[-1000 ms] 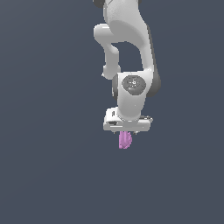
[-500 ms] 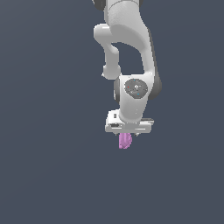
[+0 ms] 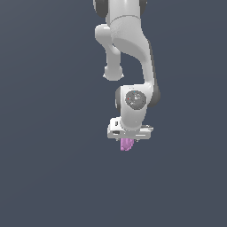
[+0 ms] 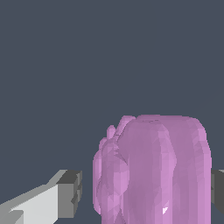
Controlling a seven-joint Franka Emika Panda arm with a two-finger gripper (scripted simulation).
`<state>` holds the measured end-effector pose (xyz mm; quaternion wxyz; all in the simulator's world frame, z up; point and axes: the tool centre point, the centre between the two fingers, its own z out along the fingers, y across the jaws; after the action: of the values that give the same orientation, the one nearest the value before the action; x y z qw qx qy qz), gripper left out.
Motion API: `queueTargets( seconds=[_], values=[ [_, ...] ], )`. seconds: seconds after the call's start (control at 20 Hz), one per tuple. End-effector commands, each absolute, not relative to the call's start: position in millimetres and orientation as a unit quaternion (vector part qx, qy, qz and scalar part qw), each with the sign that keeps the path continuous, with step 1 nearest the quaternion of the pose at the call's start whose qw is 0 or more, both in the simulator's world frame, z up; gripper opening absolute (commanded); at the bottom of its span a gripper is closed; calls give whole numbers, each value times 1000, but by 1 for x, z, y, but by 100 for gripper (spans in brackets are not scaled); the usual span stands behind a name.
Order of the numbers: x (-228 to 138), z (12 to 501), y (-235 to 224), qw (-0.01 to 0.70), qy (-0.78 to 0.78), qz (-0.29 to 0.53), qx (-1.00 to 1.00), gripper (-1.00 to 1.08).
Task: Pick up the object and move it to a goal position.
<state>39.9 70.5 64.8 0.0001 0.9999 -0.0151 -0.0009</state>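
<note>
A flat, dark slate-blue background fills both views, with no edge or surface line to be made out. Against it in the exterior view hangs the glossy white, jointed robot arm (image 3: 128, 53), reaching down from the top of the picture. At its lower end sits the white, boxy gripper (image 3: 128, 138), pointing downward. Its jaws are open around the small pink-purple, lumpy, ridged object (image 3: 127, 144), which pokes out below the gripper. In the wrist view the object (image 4: 153, 170) sits between the grey-tipped white fingers (image 4: 70, 193), though a narrow gap shows beside one finger
</note>
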Motion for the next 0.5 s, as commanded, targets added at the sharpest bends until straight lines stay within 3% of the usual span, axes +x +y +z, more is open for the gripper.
queueTargets(
  seconds=[0.0, 0.1, 0.15, 0.45],
  values=[
    [41, 61, 71, 0, -15, 0, 1000, 100],
    [42, 61, 71, 0, -15, 0, 1000, 100],
    [42, 61, 71, 0, -15, 0, 1000, -100],
    [42, 61, 71, 0, -15, 0, 1000, -100]
  ],
)
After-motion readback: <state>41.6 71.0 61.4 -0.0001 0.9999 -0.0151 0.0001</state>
